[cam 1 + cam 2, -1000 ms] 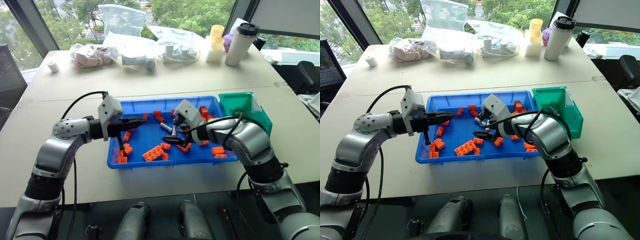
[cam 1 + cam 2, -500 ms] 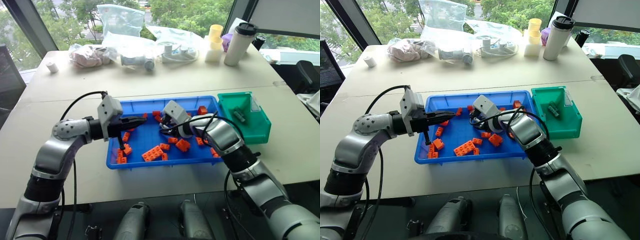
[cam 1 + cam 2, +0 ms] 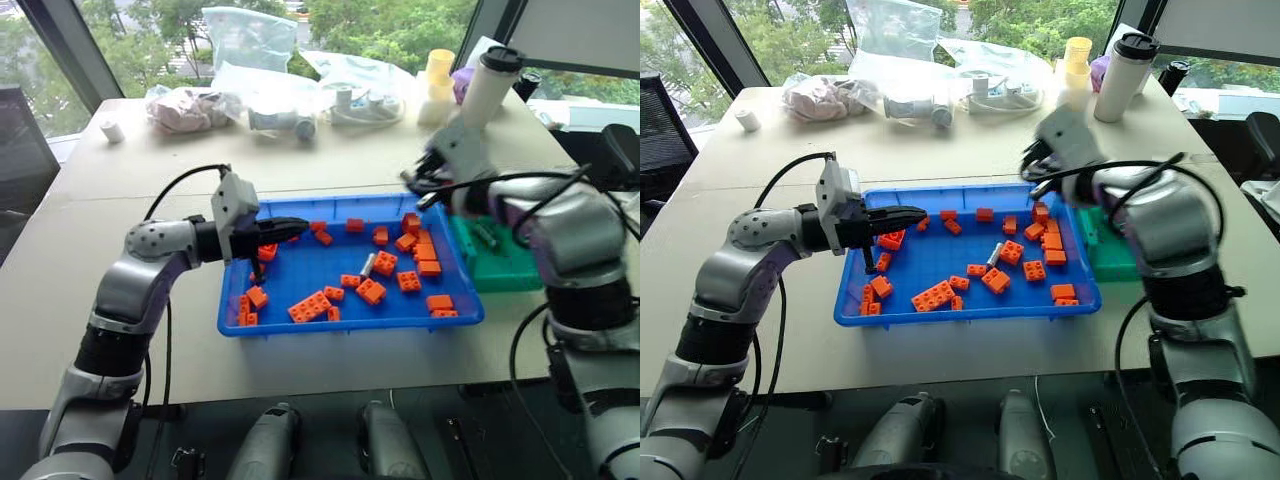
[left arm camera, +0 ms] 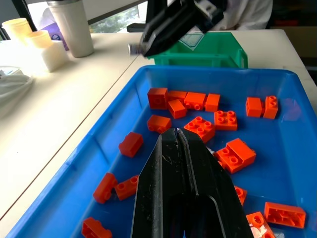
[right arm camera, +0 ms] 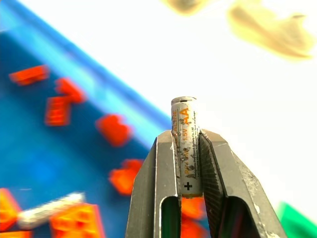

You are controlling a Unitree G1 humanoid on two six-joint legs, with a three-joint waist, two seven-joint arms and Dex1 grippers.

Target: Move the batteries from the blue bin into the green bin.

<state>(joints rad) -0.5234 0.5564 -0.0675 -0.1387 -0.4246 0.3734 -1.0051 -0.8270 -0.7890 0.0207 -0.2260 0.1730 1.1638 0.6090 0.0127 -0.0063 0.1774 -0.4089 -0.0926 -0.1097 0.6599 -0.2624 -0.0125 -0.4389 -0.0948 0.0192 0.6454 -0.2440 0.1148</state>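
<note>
Between the right hand's [image 5: 187, 148] fingers, a battery [image 5: 185, 144] marked "AA", "+"; left hand [image 4: 177, 136] closed, empty

Beige table [image 3: 330, 160] filled most of the frame, w/ a seam running across its middle. Big windows [image 3: 150, 30] along the top edge showed green trees outside; dark slanted window frame [image 3: 60, 55] at upper left. Daylight was bright and even. Clutter sat along the table's far edge: clear plastic bags [image 3: 245, 40] top centre, white tumbler w/ black lid [image 3: 488, 85] and yellow cups [image 3: 437, 68] upper right. Dark chair [image 3: 665, 140] at left edge. Floor under the table's near edge was dark.
</note>
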